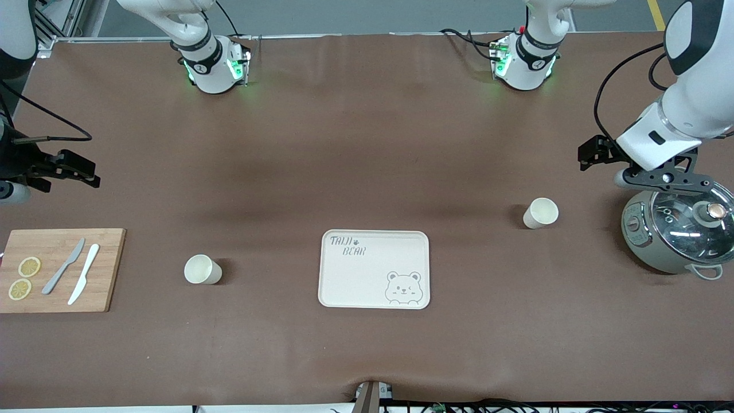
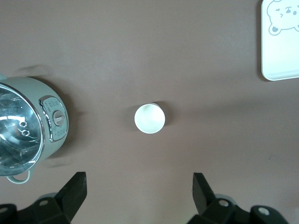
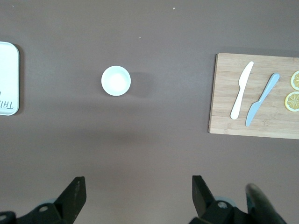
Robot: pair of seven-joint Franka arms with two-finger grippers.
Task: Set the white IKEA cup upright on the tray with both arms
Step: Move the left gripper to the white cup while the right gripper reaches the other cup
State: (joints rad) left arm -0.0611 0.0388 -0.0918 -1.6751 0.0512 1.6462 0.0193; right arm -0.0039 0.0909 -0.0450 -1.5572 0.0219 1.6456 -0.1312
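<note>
I start at the right arm's end of the table in the front view: a wooden cutting board (image 1: 60,269) carrying two lemon slices (image 1: 24,277), a grey knife (image 1: 63,265) and a white knife (image 1: 84,281). Up over the bare cloth just above that board hangs my right gripper (image 1: 86,179), and only its wrist view tells me how it stands: fingers (image 3: 74,193) spread wide, nothing between them. That same view looks straight down into the first white cup (image 1: 202,269), standing upright with its mouth up, on the table between the board and the tray.

The tray (image 1: 374,268) sits mid-table, cream, bear drawing at the corner toward the left arm's end, nothing on it. Each wrist view catches just an edge of it.

Moving on, the second white cup (image 1: 540,213) is upright as well, farther from the front camera than the tray. My left gripper (image 1: 622,178) hovers over the table beside the rice cooker (image 1: 676,230), fingers (image 2: 77,186) parted wide and holding nothing. From the front I see the cooker's glass lid and knob; the left wrist view adds its control panel, facing the cup.
</note>
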